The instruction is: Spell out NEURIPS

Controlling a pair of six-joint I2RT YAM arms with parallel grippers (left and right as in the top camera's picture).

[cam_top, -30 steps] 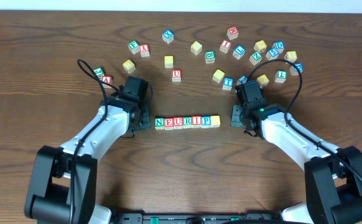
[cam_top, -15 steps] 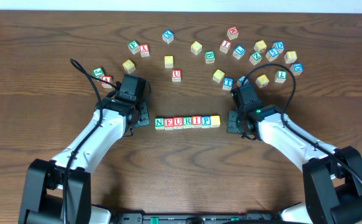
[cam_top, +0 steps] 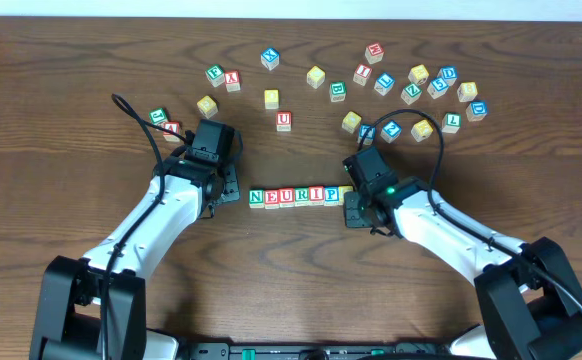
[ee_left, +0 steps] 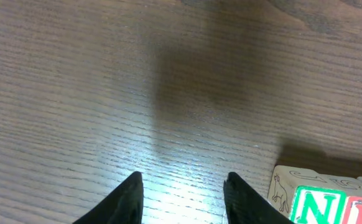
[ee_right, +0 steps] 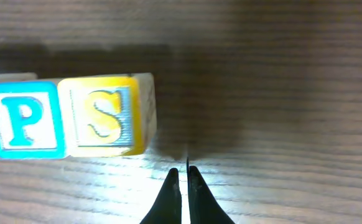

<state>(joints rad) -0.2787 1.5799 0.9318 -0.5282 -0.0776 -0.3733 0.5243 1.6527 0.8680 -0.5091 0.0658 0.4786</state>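
Right jaws: pressed together, pinching nothing. The right gripper (ee_right: 182,180) points at bare wood just beside the S cube (ee_right: 103,115), apart from it.
Left jaws: spread, nothing between them. The left gripper (ee_left: 182,186) sits low over the table (cam_top: 271,290), with the N cube (ee_left: 318,205) near its outer finger but not touching.
Arm positions: one gripper at each end of the row, left at the N end and right at the S end.
Task thing: the row (cam_top: 301,195) lies mid-table between the two arms, seven cubes side by side, letter faces up.
Appearance: green N, red E, red U, green R, red I, blue P (ee_right: 22,121), then the yellow-faced S. P and S touch in the right wrist view. From overhead the line looks straight, though at that size small gaps cannot be ruled out.
Step in hand: judged to be the finish, since the word reads complete and neither gripper holds a cube.
Next move: probably the right gripper moving further in at the S end of the row. If S needs squaring, a light push along the row with the closed tips.
Other: loose cubes (cam_top: 316,76) are scattered along the far side, well apart from the row.
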